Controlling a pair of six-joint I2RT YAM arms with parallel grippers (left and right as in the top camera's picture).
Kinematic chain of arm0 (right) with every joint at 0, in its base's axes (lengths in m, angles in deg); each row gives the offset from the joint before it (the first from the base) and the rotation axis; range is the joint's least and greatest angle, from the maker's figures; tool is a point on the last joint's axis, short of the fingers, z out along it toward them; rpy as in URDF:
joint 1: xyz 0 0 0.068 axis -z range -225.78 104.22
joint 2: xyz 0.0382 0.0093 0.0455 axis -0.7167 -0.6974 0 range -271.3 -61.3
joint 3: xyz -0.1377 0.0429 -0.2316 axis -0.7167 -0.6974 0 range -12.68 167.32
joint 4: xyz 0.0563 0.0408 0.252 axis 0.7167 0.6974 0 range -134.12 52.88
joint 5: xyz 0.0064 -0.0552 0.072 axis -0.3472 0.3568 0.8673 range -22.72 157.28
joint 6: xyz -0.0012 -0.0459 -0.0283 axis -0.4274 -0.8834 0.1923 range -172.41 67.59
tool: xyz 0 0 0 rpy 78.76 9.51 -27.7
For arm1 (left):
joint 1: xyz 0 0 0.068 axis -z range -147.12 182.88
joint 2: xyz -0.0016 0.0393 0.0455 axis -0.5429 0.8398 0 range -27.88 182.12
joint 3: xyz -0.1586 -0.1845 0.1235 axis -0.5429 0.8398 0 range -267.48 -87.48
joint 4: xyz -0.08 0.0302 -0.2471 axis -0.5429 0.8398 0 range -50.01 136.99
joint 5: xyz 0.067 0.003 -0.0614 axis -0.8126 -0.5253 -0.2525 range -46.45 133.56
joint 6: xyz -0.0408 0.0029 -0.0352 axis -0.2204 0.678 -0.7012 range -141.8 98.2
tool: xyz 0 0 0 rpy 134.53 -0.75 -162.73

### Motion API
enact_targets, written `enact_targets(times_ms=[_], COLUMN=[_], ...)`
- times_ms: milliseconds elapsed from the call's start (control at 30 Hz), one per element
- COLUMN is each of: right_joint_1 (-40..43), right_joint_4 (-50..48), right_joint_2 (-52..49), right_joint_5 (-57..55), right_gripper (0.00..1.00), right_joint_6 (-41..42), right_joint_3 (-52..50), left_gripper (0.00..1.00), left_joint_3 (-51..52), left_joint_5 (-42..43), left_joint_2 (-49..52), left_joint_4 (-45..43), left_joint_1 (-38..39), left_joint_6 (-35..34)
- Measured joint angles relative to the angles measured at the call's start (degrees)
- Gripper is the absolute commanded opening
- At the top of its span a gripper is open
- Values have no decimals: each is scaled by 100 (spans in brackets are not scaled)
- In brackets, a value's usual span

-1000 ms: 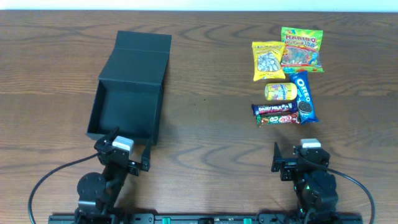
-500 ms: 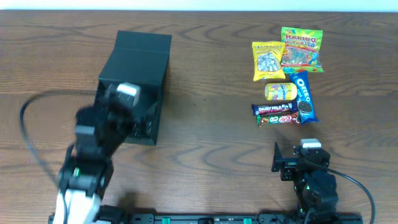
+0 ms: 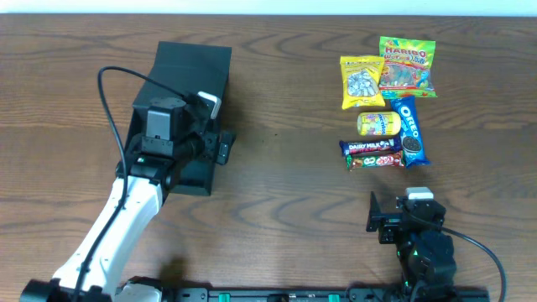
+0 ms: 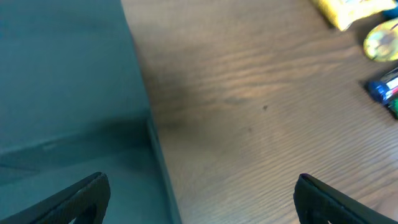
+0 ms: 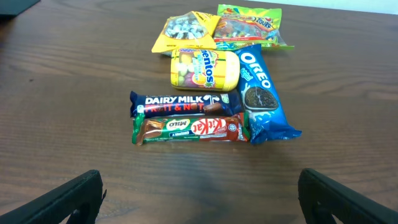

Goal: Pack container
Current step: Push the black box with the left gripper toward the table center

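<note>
Nearest you, your right gripper sits low at the front edge of the table, fingers spread as wide as they go with nothing between them. Just beyond it lie 6 snacks in a tight cluster on the right half of the table: a KitKat bar closest, a Dairy Milk bar touching its far side, and an Oreo pack angled along their right ends. Behind those come a yellow Mentos tub, then a yellow packet and a Haribo bag side by side, farthest back.

On the left half, well apart from the snacks, the container stands open, its flap lid laid back on the far side. Your left gripper hangs over the container's right wall, 1 finger above the box's inside and the other above bare wood, fully open and holding nothing
</note>
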Motion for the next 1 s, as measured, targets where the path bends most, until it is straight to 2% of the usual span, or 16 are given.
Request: enact_targets(times_ms=[100, 133, 233, 367, 500, 633, 667, 833, 1000], right_joint_1=[0, 0, 0, 0, 0, 0, 0, 0, 0], right_joint_4=[0, 0, 0, 0, 0, 0, 0, 0, 0], right_joint_2=[0, 0, 0, 0, 0, 0, 0, 0, 0], right_joint_5=[0, 0, 0, 0, 0, 0, 0, 0, 0], right_gripper=[99, 99, 99, 99, 99, 99, 99, 99, 99], right_joint_6=[0, 0, 0, 0, 0, 0, 0, 0, 0], right_joint_3=[0, 0, 0, 0, 0, 0, 0, 0, 0], left_gripper=[96, 100, 78, 55, 42, 10, 6, 6, 6], left_joint_3=[0, 0, 0, 0, 0, 0, 0, 0, 0], left_joint_5=[-326, -442, -658, -761, -789, -785, -787, -748, -588], left_joint_2=[184, 251, 413, 636, 931, 1141, 1169, 1180, 1182], left_joint_4=[173, 238, 433, 557, 616, 623, 625, 560, 164], left_joint_1=[0, 0, 0, 0, 0, 11, 11, 2, 334], left_joint_6=[-142, -173, -310, -337, -354, -433, -402, -782, -1661])
